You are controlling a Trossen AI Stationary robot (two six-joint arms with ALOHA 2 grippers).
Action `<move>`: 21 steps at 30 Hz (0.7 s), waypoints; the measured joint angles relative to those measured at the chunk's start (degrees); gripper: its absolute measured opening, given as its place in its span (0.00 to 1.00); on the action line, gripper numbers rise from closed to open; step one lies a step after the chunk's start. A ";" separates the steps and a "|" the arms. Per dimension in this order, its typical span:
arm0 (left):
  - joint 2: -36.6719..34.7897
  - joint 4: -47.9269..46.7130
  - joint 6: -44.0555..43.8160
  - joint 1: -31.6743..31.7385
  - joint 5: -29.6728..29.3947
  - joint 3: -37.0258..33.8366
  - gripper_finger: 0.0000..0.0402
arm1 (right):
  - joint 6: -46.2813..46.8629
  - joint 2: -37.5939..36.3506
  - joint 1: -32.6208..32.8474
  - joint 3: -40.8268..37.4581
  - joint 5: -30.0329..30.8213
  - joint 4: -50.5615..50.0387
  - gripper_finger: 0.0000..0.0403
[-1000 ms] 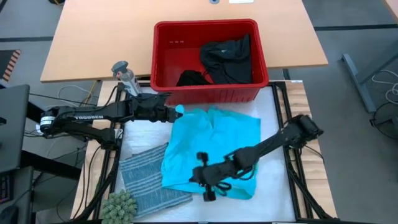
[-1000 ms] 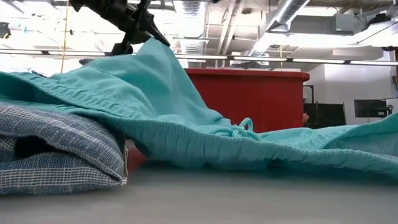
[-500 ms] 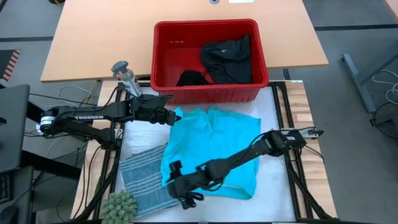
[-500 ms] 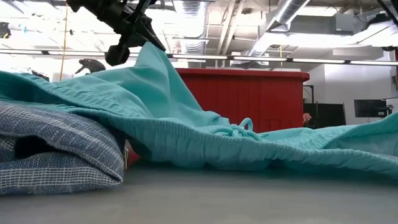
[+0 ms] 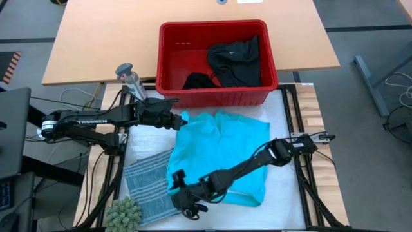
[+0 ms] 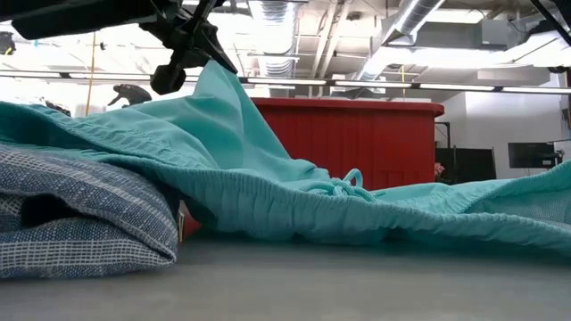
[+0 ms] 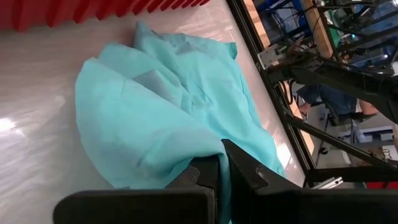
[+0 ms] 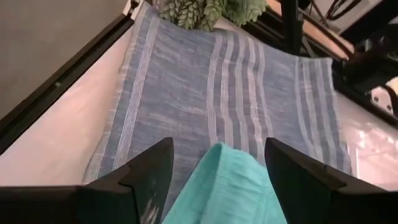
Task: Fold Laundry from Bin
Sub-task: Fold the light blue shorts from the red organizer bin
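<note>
Fingers of the right gripper (image 5: 183, 201) stand spread wide in its wrist view, with a corner of the bright turquoise cloth garment (image 5: 222, 151) lying between them but not pinched; the gripper sits low at the garment's near left corner, right beside the folded blue-grey striped cloth (image 5: 149, 182). Shut fingers of the left gripper (image 5: 182, 120) clamp the far left corner of the turquoise garment, just in front of the red rectangular plastic bin (image 5: 217, 61); in the low view that corner is lifted into a peak while the rest lies on the white table mat (image 5: 283, 193).

My reading is that the step in hand is spreading or folding the turquoise piece, with the right gripper about to take the near corner. To do it well, the fingers should close on the turquoise edge alone, low and square to the hem, so that the striped cloth under and beyond it is not caught too; the left side should keep its corner taut but not pull it off line.

Black garments (image 5: 233, 63) wait inside the bin, so much of the task seems left. A small grey bottle (image 5: 131, 80) stands near the bin's left corner, close to the left arm; a spiky green plant ball (image 5: 123, 214) sits at the striped cloth's near corner. The striped cloth crowds the right gripper most; the plant is the next nearest obstacle.
</note>
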 joint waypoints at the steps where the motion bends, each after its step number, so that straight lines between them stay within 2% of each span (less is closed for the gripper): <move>1: 0.02 0.00 0.01 0.00 0.27 0.00 0.00 | -0.32 0.00 -0.19 -0.60 -0.29 1.27 0.69; 11: 0.00 0.02 1.64 0.00 1.32 0.00 0.00 | 0.30 3.51 -2.18 -1.61 -1.81 8.68 0.69; 21: 0.00 0.43 3.93 0.00 2.38 0.00 0.00 | 4.31 4.66 -2.32 -1.63 0.37 6.84 0.67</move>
